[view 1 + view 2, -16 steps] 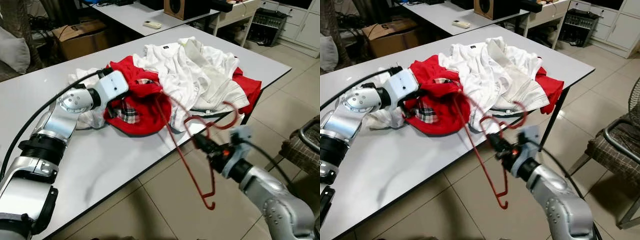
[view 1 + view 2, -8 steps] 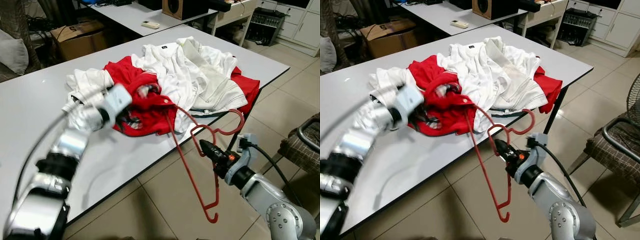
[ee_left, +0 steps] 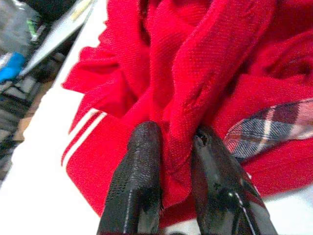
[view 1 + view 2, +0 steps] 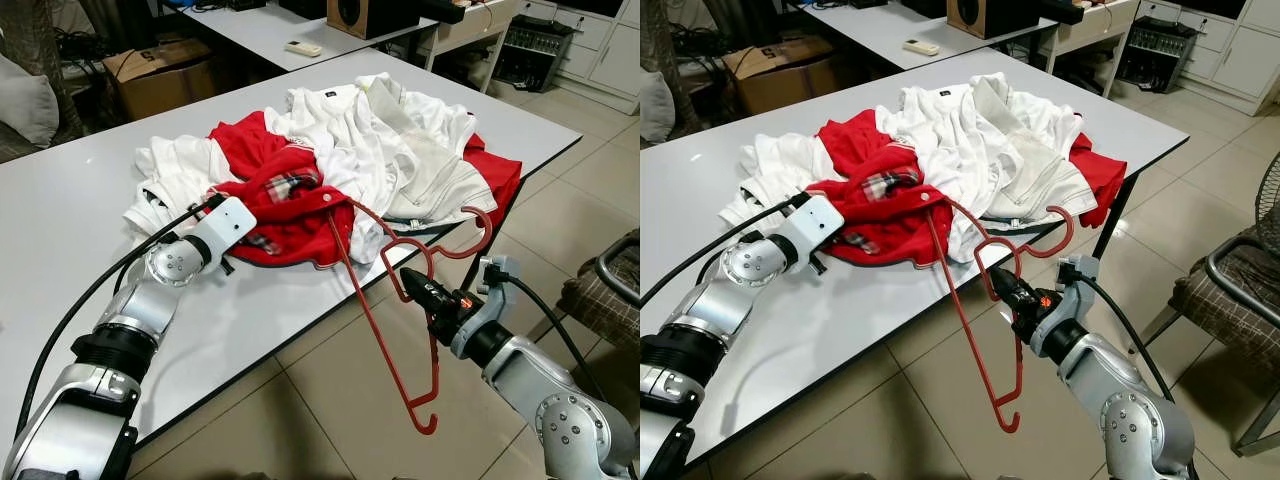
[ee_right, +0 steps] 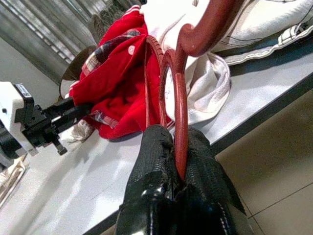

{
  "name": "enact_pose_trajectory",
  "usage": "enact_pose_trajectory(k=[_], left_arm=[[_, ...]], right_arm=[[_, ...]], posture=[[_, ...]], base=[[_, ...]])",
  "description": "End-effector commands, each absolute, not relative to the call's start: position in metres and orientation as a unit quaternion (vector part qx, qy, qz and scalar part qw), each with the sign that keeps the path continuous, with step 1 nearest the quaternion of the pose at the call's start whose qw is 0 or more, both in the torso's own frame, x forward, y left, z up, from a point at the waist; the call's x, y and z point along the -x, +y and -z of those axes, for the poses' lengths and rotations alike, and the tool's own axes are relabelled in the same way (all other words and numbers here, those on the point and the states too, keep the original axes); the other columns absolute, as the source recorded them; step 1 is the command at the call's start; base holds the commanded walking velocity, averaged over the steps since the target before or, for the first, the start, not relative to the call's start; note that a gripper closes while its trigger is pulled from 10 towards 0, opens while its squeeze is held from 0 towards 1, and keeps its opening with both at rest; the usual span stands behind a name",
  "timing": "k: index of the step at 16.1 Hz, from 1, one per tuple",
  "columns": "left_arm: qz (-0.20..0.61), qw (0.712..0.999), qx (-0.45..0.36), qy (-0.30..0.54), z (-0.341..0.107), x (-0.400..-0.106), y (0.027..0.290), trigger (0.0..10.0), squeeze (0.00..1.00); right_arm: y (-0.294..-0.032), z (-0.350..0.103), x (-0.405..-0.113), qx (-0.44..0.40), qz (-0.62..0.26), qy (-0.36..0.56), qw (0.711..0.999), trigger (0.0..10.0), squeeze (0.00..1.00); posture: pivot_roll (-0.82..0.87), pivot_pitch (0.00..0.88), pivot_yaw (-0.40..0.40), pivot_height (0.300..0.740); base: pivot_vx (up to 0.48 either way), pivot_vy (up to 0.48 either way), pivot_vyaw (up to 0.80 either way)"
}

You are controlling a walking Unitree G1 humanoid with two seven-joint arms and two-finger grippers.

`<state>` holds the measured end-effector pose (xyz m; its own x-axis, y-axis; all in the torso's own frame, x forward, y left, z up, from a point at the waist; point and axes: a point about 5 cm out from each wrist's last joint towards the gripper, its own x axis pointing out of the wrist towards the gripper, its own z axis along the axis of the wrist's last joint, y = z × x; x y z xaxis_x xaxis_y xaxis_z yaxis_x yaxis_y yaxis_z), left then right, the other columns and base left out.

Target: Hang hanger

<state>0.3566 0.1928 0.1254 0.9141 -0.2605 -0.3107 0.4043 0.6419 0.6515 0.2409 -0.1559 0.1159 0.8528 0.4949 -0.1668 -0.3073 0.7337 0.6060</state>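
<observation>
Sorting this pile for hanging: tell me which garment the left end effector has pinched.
The red shirt with the plaid collar lining, clamped in the left end effector. The white shirts lie untouched behind it.

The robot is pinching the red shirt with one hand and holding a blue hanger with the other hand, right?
Not quite: the hanger is red, not blue, as the right eye view shows. The right gripper holds it, and the left gripper does pinch the red shirt.

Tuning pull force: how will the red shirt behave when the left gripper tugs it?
Likely floppy: the red shirt lies crumpled, and the left gripper pinches just a fold. It may snag, since the red hanger held by the right gripper runs into it.
</observation>
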Motion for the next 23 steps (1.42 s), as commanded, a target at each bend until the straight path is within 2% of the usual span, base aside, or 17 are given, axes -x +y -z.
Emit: enact_pose_trajectory(k=[1, 4, 5, 6, 8, 11, 12, 13, 17, 18, 19, 20, 23], left_arm=[[0.156, 0.898, -0.402, 0.085, -0.128, -0.36, 0.197, 10.0, 0.0], [0.137, 0.884, -0.44, 0.077, -0.124, -0.361, 0.201, 10.0, 0.0], [0.143, 0.89, -0.428, 0.073, -0.123, -0.36, 0.2, 10.0, 0.0], [0.161, 0.903, -0.393, 0.062, -0.123, -0.358, 0.196, 10.0, 1.0], [0.168, 0.907, -0.383, 0.048, -0.125, -0.357, 0.195, 10.0, 1.0], [0.159, 0.894, -0.418, 0.031, -0.128, -0.353, 0.209, 10.0, 1.0], [0.15, 0.89, -0.428, 0.04, -0.126, -0.353, 0.213, 10.0, 0.64], [0.131, 0.885, -0.443, 0.053, -0.122, -0.353, 0.221, 10.0, 0.0], [0.129, 0.882, -0.447, 0.079, -0.112, -0.357, 0.216, 10.0, 0.0], [0.119, 0.886, -0.44, 0.082, -0.112, -0.359, 0.216, 7.8, 0.0], [0.116, 0.888, -0.437, 0.079, -0.113, -0.36, 0.216, 4.9, 0.0], [0.118, 0.894, -0.427, 0.071, -0.116, -0.361, 0.216, 0.0, 0.0], [0.144, 0.903, -0.399, 0.07, -0.118, -0.357, 0.217, 0.0, 0.0]], right_arm=[[-0.159, -0.12, -0.242, -0.297, -0.215, 0.152, 0.918, 10.0, 0.0], [-0.16, -0.121, -0.241, -0.299, -0.215, 0.148, 0.918, 10.0, 0.0], [-0.161, -0.121, -0.241, -0.299, -0.214, 0.146, 0.918, 10.0, 0.0], [-0.161, -0.121, -0.241, -0.3, -0.214, 0.145, 0.918, 10.0, 0.0], [-0.161, -0.121, -0.24, -0.299, -0.214, 0.145, 0.919, 10.0, 0.0], [-0.162, -0.122, -0.241, -0.297, -0.216, 0.141, 0.919, 10.0, 0.0], [-0.162, -0.123, -0.241, -0.298, -0.218, 0.14, 0.919, 10.0, 0.0], [-0.162, -0.123, -0.242, -0.297, -0.22, 0.139, 0.919, 10.0, 0.0], [-0.161, -0.124, -0.241, -0.299, -0.225, 0.138, 0.917, 10.0, 0.0], [-0.161, -0.125, -0.241, -0.299, -0.225, 0.136, 0.917, 10.0, 0.0], [-0.161, -0.125, -0.241, -0.3, -0.225, 0.134, 0.917, 10.0, 0.0], [-0.161, -0.125, -0.24, -0.3, -0.224, 0.134, 0.917, 10.0, 0.0], [-0.16, -0.123, -0.239, -0.301, -0.222, 0.134, 0.918, 10.0, 0.0]], posture=[[-0.16, 0.0, 0.039, 0.74], [-0.16, 0.0, 0.047, 0.74], [-0.17, 0.0, 0.048, 0.74], [-0.17, 0.0, 0.048, 0.74], [-0.17, 0.0, 0.046, 0.74], [-0.17, 0.0, 0.046, 0.74], [-0.17, 0.0, 0.046, 0.74], [-0.17, 0.0, 0.043, 0.74], [-0.17, 0.0, 0.038, 0.74], [-0.17, 0.0, 0.044, 0.74], [-0.17, 0.0, 0.046, 0.74], [-0.17, 0.0, 0.051, 0.74], [-0.17, 0.0, 0.055, 0.74]], base=[[0.0, 0.0, 0.0], [0.0, 0.0, 0.0], [0.0, 0.0, 0.0], [0.0, 0.0, 0.0], [0.0, 0.0, 0.0], [0.0, 0.0, 0.0], [0.0, 0.0, 0.0], [0.0, 0.0, 0.0], [0.0, 0.0, 0.0], [0.0, 0.0, 0.0], [0.0, 0.0, 0.0], [0.0, 0.0, 0.0], [0.0, 0.0, 0.0]])
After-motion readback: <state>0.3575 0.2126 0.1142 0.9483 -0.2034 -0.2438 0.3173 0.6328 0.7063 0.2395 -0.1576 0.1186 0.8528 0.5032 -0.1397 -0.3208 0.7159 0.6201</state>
